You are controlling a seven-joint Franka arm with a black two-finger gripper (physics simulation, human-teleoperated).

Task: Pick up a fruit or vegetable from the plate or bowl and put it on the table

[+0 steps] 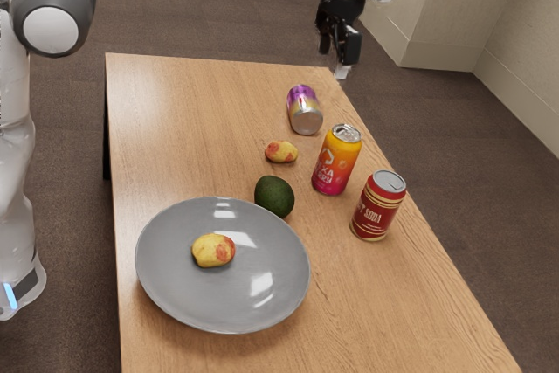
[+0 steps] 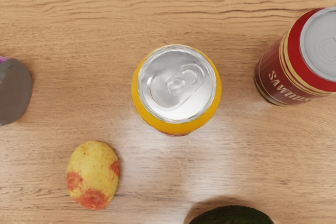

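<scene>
Fingers (image 1: 351, 48) of the gripper (image 1: 334, 64) are spread apart, with nothing held between them. Nearest the exterior camera, a gray plate (image 1: 182, 300) is set on the wooden table (image 1: 349, 325), and on it a yellow fruit with red patches (image 1: 212, 251) is carried. Just beside the plate, an avocado (image 1: 275, 196) is seen, with an upright red can (image 1: 378, 205) across from it. Farther off, an orange can (image 1: 336, 162) is stood upright, a second yellow-red fruit (image 1: 281, 152) is placed near it, and beyond them a purple can (image 1: 303, 107) is laid on its side.
</scene>
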